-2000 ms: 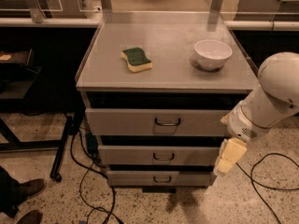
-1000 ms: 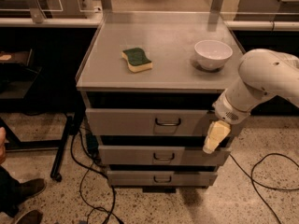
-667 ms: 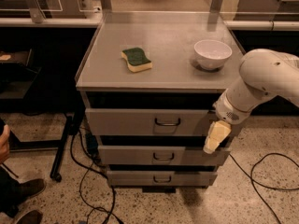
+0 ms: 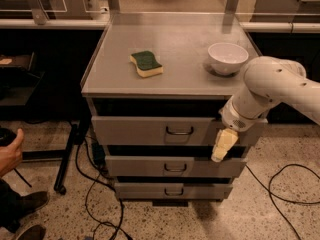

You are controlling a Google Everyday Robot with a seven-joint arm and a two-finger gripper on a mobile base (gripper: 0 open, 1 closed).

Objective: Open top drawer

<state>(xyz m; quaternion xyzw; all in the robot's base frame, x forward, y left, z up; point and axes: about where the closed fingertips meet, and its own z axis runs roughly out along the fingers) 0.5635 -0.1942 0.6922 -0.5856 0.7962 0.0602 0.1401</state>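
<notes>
Gripper at right end of top drawer front, pointing down; grip state unclear.

Matt grey metal top drawer w/ shiny handle; cream plastic gripper at its right end
</notes>
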